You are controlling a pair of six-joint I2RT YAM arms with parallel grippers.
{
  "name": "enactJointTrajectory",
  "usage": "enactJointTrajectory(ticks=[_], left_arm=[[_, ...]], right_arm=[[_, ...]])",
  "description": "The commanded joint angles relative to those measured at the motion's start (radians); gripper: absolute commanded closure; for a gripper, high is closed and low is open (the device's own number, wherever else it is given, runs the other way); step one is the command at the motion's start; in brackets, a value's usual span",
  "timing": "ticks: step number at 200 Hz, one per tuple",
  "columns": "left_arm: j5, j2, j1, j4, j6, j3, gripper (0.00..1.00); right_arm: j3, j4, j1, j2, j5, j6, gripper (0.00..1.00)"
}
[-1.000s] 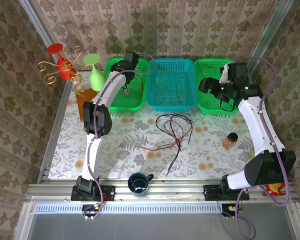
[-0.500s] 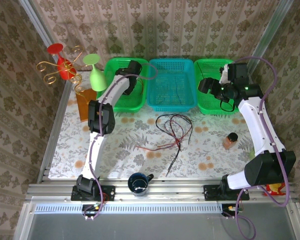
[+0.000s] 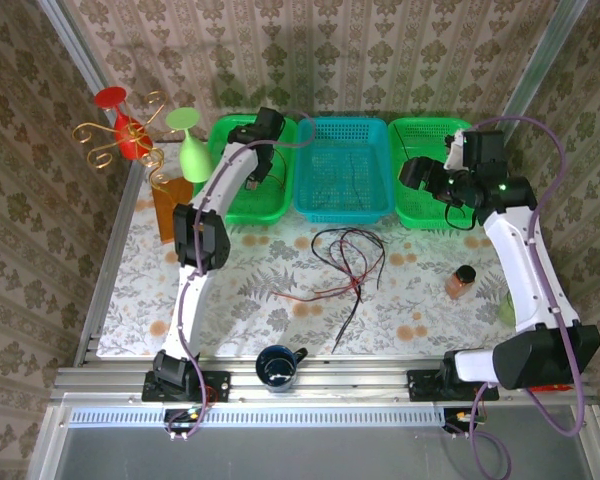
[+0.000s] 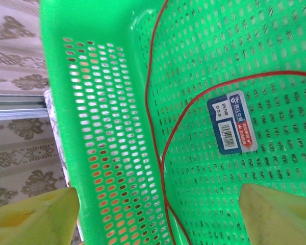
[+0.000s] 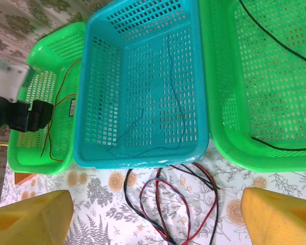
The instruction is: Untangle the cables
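Well, the left gripper hangs over the left green basket with its jaws wide and empty. A red cable lies loose on the basket floor below, sorted by colour, I'd guess. The right gripper, spread too and holding nothing, looks down on the tangle of cables on the table — seemingly lined up for the next strand

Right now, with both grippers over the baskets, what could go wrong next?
The red cable lies looped beneath the open left gripper; a finger could hook it and drag it out of the green basket. Pulling one strand of the tangle on the table may tighten it. The right arm could knock the bottle.
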Motion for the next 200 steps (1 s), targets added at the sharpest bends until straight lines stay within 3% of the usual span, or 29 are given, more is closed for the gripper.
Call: enactJointTrajectory(ticks=[1,43,63,91,109,142,178,200], left_arm=[[0.028,-0.11,-0.019,-0.069,-0.044,0.05,0.17],[0.161,-0.246,-0.092,-0.135,-0.144,0.016,0.15],[0.261,-0.341,-0.128,-0.122,-0.178,-0.088,0.15],[0.356,-0.509,-0.19,-0.027,-0.169,-0.326,0.15],[0.433,-0.632,-0.216,0.07,-0.187,-0.514,0.15],[0.581,-0.856,-0.218,0.298,-0.311,-0.878,0.16],[0.682,-1.048,-0.218,0.511,-0.421,-1.196,0.19],[0.746,-1.123,-0.219,0.579,-0.445,-1.343,0.23]], right_arm=[[-0.032,-0.032,0.005,-0.043,-0.01,0.013,0.14],[-0.161,-0.063,0.084,-0.073,0.061,0.098,0.16],[-0.251,-0.058,0.137,-0.088,0.104,0.161,0.16],[-0.4,-0.015,0.18,-0.127,0.097,0.344,0.16],[-0.515,0.05,0.215,-0.165,0.022,0.607,0.16],[-0.687,0.198,0.39,-0.236,0.088,0.958,0.22],[-0.774,0.359,0.468,-0.208,0.112,1.114,0.27],[-0.744,0.352,0.517,-0.141,0.128,1.137,0.28]])
